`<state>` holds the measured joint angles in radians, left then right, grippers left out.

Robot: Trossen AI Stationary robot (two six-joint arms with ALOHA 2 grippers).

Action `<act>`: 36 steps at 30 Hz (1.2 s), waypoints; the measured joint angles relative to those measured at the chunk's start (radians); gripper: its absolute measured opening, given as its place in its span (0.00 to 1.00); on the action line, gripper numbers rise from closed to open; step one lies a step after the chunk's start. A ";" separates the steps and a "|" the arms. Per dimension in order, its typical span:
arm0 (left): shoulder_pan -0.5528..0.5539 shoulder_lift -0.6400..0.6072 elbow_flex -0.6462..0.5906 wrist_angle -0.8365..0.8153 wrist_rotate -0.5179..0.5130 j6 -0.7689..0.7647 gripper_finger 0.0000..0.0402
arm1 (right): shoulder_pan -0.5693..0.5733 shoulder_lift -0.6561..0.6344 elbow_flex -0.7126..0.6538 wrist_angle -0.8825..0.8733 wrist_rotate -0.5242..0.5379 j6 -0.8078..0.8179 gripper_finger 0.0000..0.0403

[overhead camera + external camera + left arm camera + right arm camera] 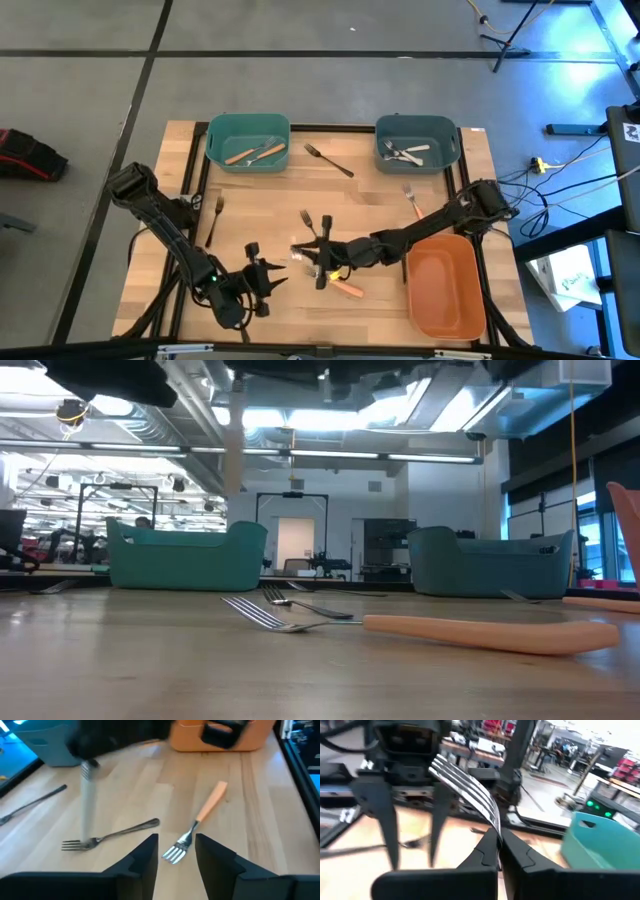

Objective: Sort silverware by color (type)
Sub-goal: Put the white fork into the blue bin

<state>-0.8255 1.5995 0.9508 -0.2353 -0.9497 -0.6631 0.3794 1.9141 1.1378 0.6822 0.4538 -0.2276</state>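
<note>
- Pale-handled fork sits in the closed right gripper in the high view, near the table's front middle. The left gripper hovers just beside it, and the orange-handled fork lies on the wood just in front and to the right of the right gripper's fingers. Sorted pieces already lie in the two teal bins far ahead of both grippers.
- Low view: the orange-handled fork lies flat on the table, with an all-metal fork just behind it. The pale handle hangs upright above the table.
- Left wrist view: the left gripper's fingers stand apart and hold nothing. The orange-handled fork's tines lie directly between and just ahead of them, and the all-metal fork lies to one side.
- Right wrist view: the right fingers clamp the fork at its neck, tines pointing up and away.
- Advice, I think: lift the held fork straight up before travelling, so the two grippers do not collide, and keep the clamp firm, because a grip at the neck lets the handle swing.
</note>
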 joint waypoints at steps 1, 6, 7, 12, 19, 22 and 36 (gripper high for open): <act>-0.004 0.003 0.000 0.000 0.000 -0.008 0.31 | 0.000 -0.020 0.000 -0.038 0.010 -0.006 0.00; -0.015 0.042 0.000 -0.001 0.003 -0.013 0.32 | 0.000 -0.145 0.000 -0.287 0.126 -0.014 0.00; -0.015 0.054 0.000 -0.002 0.004 -0.017 0.32 | -0.001 -0.176 0.000 -0.351 0.161 -0.016 0.00; -0.017 0.109 0.000 -0.001 0.008 -0.043 0.32 | -0.013 -0.347 0.000 -0.654 0.282 0.028 0.00; -0.017 0.145 0.000 0.010 0.019 -0.045 0.32 | -0.120 -0.553 0.000 -1.043 0.301 0.197 0.00; -0.017 0.145 0.000 0.014 0.018 -0.044 0.32 | -0.196 -0.603 0.000 -1.177 0.299 0.246 0.00; -0.017 0.145 0.000 0.013 0.025 -0.043 0.32 | -0.607 -0.639 -0.108 -1.349 0.202 0.275 0.00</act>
<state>-0.8425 1.7443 0.9508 -0.2227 -0.9249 -0.7056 -0.2280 1.2755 1.0296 -0.6667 0.6556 0.0471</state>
